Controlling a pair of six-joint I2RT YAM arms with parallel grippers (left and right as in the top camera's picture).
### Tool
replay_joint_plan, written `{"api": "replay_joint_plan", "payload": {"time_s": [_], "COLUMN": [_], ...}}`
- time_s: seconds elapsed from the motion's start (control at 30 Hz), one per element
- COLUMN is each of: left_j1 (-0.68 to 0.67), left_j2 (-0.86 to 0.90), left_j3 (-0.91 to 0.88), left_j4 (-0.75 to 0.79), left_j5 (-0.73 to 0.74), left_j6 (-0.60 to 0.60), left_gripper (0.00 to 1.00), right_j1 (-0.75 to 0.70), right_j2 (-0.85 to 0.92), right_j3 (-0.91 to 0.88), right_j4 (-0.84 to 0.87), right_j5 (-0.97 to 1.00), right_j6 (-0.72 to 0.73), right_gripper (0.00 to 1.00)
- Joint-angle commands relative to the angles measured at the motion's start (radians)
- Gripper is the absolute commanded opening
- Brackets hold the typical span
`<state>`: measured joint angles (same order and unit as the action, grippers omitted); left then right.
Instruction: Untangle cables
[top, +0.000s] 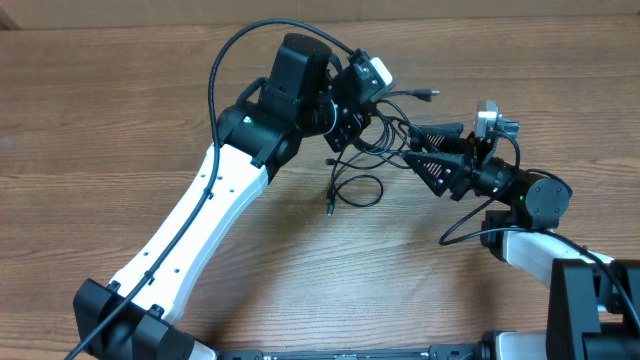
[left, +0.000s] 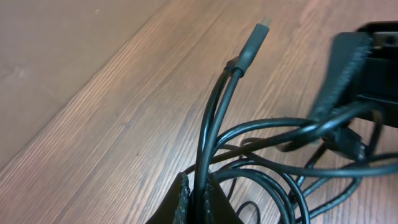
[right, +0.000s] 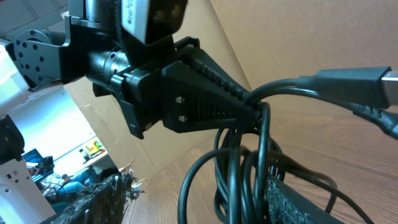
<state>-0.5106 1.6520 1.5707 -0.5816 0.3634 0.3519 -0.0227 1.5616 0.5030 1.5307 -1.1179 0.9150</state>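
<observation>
Bunched cables (left: 210, 130) are grasped in the clenched left fingers (left: 179, 202). The right fingers (top: 436, 172) are spread just right of them, with strands running left-right between.

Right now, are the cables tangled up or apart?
Tangled. The cables cross and loop over each other in one bunch, pinched by the left pincer.

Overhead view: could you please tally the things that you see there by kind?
Robot arms: 2 (left arm, right arm)
Claws: 2 (left claw, right claw)
Cable tangle: 1, strands too knotted to count
Total: 5
</observation>
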Motion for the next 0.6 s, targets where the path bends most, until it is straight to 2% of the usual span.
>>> {"api": "replay_joint_plan", "payload": {"time_s": [0.0,0.13,0.47,0.57], "left_j1": [0.006,0.006,0.006,0.006], "left_j2": [0.009,0.009,0.01,0.01], "left_j3": [0.02,0.02,0.02,0.02], "left_j4": [0.023,0.031,0.037,0.038], "left_j5": [-0.141,-0.209,-0.215,-0.264], "left_j6": [-0.09,-0.154,-0.159,-0.185], "left_gripper": [0.04,0.04,0.04,0.04], "right_j1": [0.018,0.018,0.036,0.043], "right_j2": [-0.007,-0.007,-0.007,-0.007], "right_j3": [0.009,0.009,0.01,0.01], "right_j4": [0.053,0.053,0.053,0.053], "right_j5": [-0.009,-0.01,0.002,0.002], "right_j6": [-0.004,-0.004,-0.004,-0.005], "right_gripper": [0.69,0.69,0.69,0.69]}}
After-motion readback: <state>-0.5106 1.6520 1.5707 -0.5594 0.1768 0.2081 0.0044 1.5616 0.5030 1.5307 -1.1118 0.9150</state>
